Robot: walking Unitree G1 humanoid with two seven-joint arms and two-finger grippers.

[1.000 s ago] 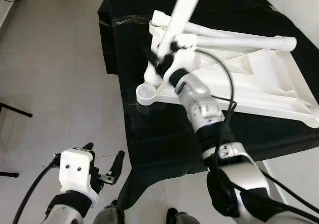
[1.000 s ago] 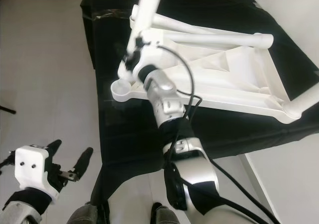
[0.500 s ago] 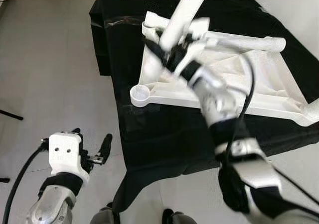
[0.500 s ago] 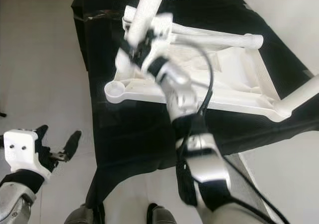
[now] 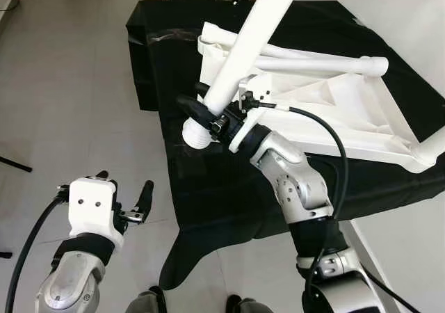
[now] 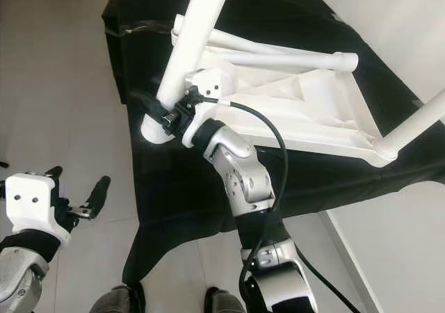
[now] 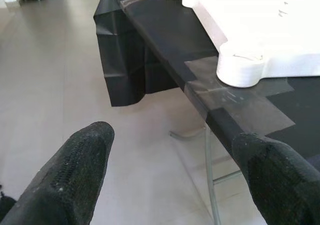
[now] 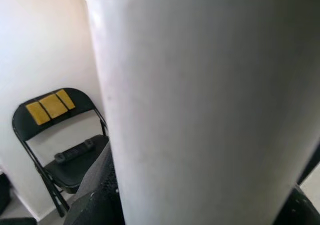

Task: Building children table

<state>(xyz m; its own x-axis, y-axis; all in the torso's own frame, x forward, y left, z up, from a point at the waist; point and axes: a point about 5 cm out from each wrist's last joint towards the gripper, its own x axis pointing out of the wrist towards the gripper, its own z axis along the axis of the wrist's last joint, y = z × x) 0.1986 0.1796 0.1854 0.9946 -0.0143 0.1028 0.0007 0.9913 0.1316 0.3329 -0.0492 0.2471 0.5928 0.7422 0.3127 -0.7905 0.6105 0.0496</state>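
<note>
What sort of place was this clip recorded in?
Probably a plain indoor room used as a workspace, not a furnished living area: a pale tiled floor, a folding table under a taped black cloth holding an upturned white table top, and a black folding chair against a bare wall.

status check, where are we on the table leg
Right gripper shut on white leg, its foot at the corner socket. Left gripper open, idle beside the black-draped table.
</note>
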